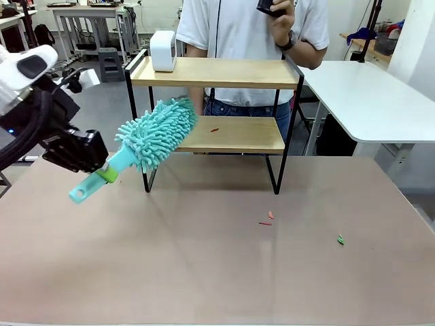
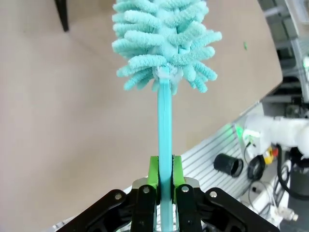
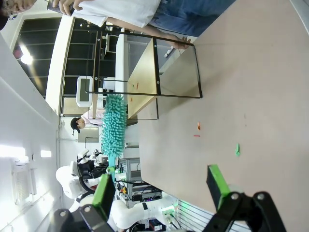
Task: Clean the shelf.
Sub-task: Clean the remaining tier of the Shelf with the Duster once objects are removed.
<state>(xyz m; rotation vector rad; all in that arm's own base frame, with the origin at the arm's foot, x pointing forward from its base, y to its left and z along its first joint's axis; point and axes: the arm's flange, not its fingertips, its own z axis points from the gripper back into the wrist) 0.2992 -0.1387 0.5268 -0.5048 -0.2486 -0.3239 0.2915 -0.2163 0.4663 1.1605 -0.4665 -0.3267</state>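
Tan counter (image 1: 204, 272), matte and smooth; the shelf (image 1: 224, 71) stands on its far half, with a person (image 1: 245, 27) just behind the shelf.

Shelf: two pale wooden boards in a thin black metal frame with slim legs; a white rounded box (image 1: 163, 51) sits at the left end of the top board.

Duster (image 1: 156, 132): teal, with a fluffy chenille head of soft noodle strands and a flat rigid plastic handle; the head is in the air near the left end of the shelf, off the lower board.

Left fingers (image 2: 153, 171) are clenched on the duster handle, green pads on either flat side, to the left of the shelf and lower down; right fingers (image 3: 104, 191) are spread wide with nothing between them.

Progress, as a judgement: early, with the duster off the lower board; one small red scrap (image 1: 214, 130) lies mid-board to the right of the duster head, unswept; red bits (image 1: 267, 219) and a green bit (image 1: 340, 239) lie on the counter in front of the shelf. Left to do: a sweep along the lower board, then the top board around the box; I can make out no scraps up there.
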